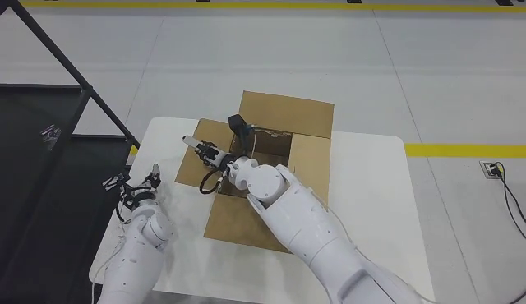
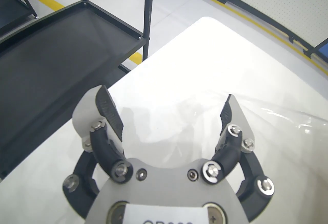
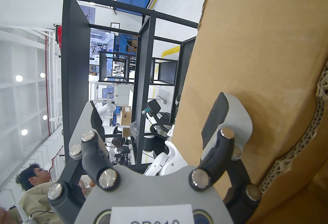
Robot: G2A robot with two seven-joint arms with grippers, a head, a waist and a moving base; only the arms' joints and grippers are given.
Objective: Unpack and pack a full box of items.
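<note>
1. Right hand (image 3: 157,100) hangs at the left flap (image 3: 256,43) of the box (image 1: 288,111), fingers apart, one pad beside the cardboard, probably to press it aside.
2. Box stands open mid-table (image 1: 370,222); its contents are hard to make out.
3. Left hand (image 2: 166,93), fingers apart and empty, hovers over the table's left edge, likely to keep clear.
</note>
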